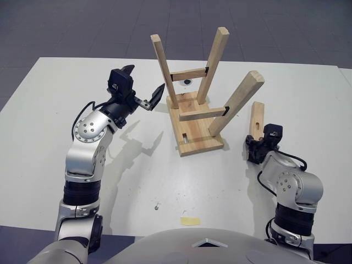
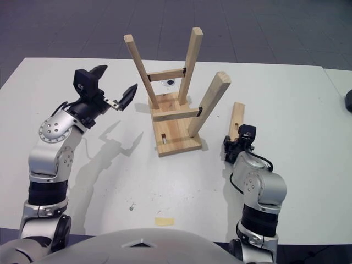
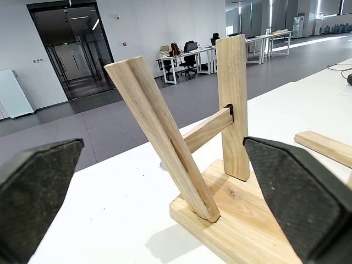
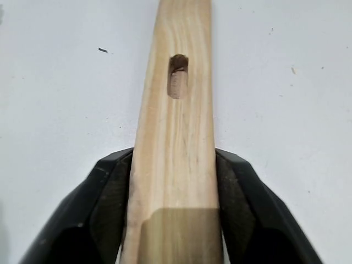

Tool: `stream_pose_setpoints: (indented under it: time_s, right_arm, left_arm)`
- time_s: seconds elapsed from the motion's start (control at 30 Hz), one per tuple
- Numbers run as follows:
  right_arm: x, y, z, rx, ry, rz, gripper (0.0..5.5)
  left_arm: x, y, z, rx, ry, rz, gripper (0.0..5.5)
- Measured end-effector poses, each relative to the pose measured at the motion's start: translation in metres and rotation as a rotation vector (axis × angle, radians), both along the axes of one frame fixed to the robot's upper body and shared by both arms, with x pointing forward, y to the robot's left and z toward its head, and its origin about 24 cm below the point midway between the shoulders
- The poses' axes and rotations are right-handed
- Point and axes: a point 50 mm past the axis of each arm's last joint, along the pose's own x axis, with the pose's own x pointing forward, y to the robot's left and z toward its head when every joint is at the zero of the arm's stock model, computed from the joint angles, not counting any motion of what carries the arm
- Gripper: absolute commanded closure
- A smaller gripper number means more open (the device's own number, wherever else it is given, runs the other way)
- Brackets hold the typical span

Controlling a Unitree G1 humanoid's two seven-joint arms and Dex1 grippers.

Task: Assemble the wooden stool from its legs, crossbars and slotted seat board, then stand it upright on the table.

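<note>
Fingers (image 4: 107, 203) of R gripper (image 4: 175, 212) pinch end of loose leg (image 1: 256, 116), flat on table (image 1: 66, 99) at mid-right; L gripper (image 1: 146, 81) spread wide, upper left, beside upturned stool (image 1: 201, 144) at centre. Risk: end grip lets leg swing, hitting stool.

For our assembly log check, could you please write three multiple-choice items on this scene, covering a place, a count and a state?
1. Where is the loose leg?
A. On the table, right of the seat board
B. On top of the seat board
C. In the left pincer

2. How many standing legs are set in the seat board?
A. One
B. Three
C. Four

3. How is the left pincer?
A. Shut on a crossbar
B. Shut on nothing
C. Open, holding nothing

Answers:
1 A, it lies there with the right pincer closed around its near end.
2 B, three rise from the board.
3 C, its fingers are spread beside the stool with nothing between them.
</note>
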Motion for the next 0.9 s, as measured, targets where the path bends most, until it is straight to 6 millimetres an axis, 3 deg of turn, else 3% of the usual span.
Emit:
stream_pose_setpoints:
  time_s: [0.2, 0.33, 0.47, 0.53, 0.6, 0.67, 0.8, 0.9]
  right_arm:
    - [0.004, -0.004, -0.003, -0.006, -0.027, -0.002, 3.46]
    - [0.012, -0.008, 0.004, 0.021, -0.141, -0.068, 3.46]
    - [0.037, -0.023, 0.056, -0.121, -0.465, -0.088, 3.46]
    - [0.051, -0.025, 0.104, -0.243, -0.719, -0.04, 3.46]
    - [0.055, -0.012, 0.147, -0.339, -0.943, 0.07, 3.46]
    - [0.053, 0.01, 0.173, -0.391, -1.092, 0.237, 3.46]
    - [0.037, 0.06, 0.181, -0.37, -1.203, 0.635, 3.46]
    - [0.027, 0.076, 0.177, -0.334, -1.21, 0.797, 3.46]
  left_arm:
    - [0.0, -0.005, 0.005, -0.141, 0.017, 0.014, 0.1]
    - [0.006, 0.001, 0.027, -0.26, -0.004, 0.033, 0.1]
    - [0.007, 0.003, 0.059, -0.409, -0.043, -0.005, 0.1]
    - [0.003, -0.005, 0.075, -0.458, -0.046, -0.11, 0.1]
    - [-0.002, -0.012, 0.087, -0.518, -0.04, -0.209, 0.1]
    - [-0.005, -0.013, 0.1, -0.614, -0.034, -0.288, 0.1]
    - [-0.01, -0.023, 0.113, -0.794, 0.019, -0.443, 0.1]
    - [-0.015, -0.026, 0.116, -0.875, 0.068, -0.508, 0.1]
